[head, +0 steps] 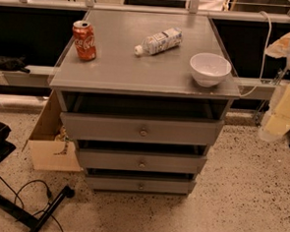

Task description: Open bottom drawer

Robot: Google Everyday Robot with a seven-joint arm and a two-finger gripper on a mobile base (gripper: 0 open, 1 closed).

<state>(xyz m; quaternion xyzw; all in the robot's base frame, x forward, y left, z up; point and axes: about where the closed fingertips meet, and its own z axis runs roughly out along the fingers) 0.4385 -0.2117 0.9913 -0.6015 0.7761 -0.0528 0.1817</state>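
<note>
A gray cabinet with three drawers stands in the middle of the camera view. The bottom drawer is the lowest and narrowest-looking front, with a small round brass knob. A thin dark gap shows above it. The middle drawer and top drawer sit above it, each with a dark gap over it. My gripper and arm show as pale white and yellow shapes at the right edge, to the right of the cabinet and well away from the bottom knob.
On the cabinet top are a red soda can, a plastic bottle lying on its side, and a white bowl. A cardboard box stands at the cabinet's left. A black stand and cable lie on the floor at lower left.
</note>
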